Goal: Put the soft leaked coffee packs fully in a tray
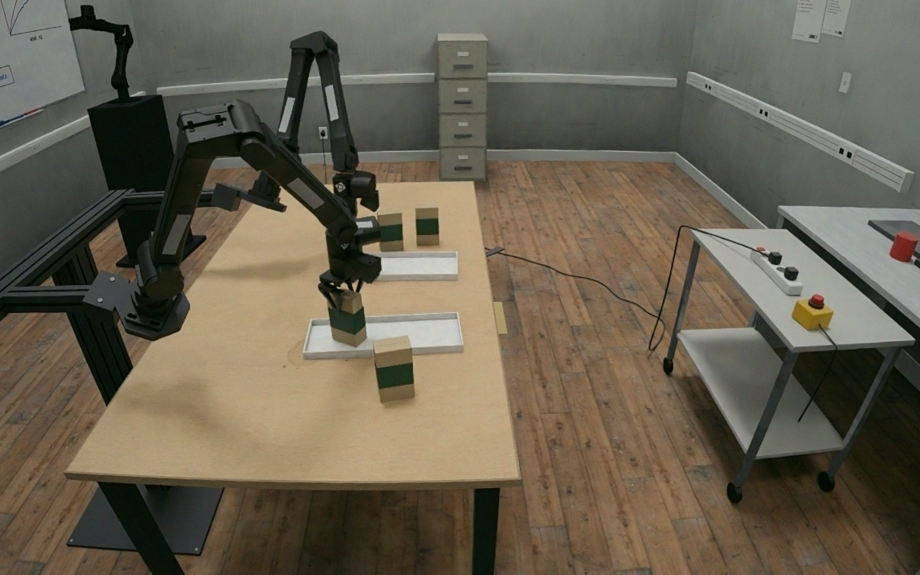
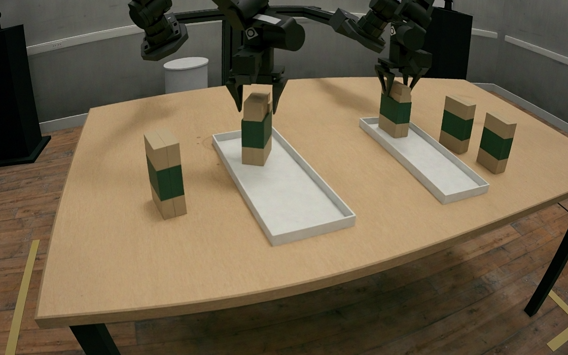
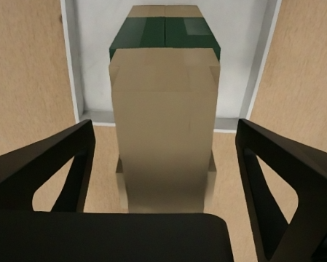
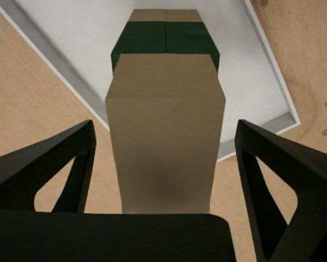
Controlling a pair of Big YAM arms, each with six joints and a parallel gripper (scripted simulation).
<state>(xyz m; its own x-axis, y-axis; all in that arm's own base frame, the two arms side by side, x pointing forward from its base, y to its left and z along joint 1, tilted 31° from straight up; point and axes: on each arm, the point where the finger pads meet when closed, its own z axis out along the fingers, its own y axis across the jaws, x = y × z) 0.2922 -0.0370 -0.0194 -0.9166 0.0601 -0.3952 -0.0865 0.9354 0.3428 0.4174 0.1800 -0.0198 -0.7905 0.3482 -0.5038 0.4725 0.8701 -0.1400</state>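
Observation:
Five tan coffee packs with green bands are on the bench. One pack [image 2: 256, 128] stands in the end of the near white tray [image 2: 279, 181], upright. My right gripper [image 2: 256, 94] is open around its top, fingers clear of its sides, as the right wrist view shows of the pack [image 4: 165, 116]. Another pack [image 2: 394, 111] stands in the end of the far tray [image 2: 422, 156]. My left gripper [image 2: 395, 84] is open around its top, with gaps on both sides of the pack [image 3: 164, 102]. Three packs [image 2: 165, 174] [image 2: 457, 124] [image 2: 495, 136] stand on the bench.
A faint ring stain [image 2: 197, 141] marks the bench by the near tray's corner. The right arm [image 1: 263, 153] hides the left gripper in the top view. A cart [image 1: 778, 307] and side table stand off the bench.

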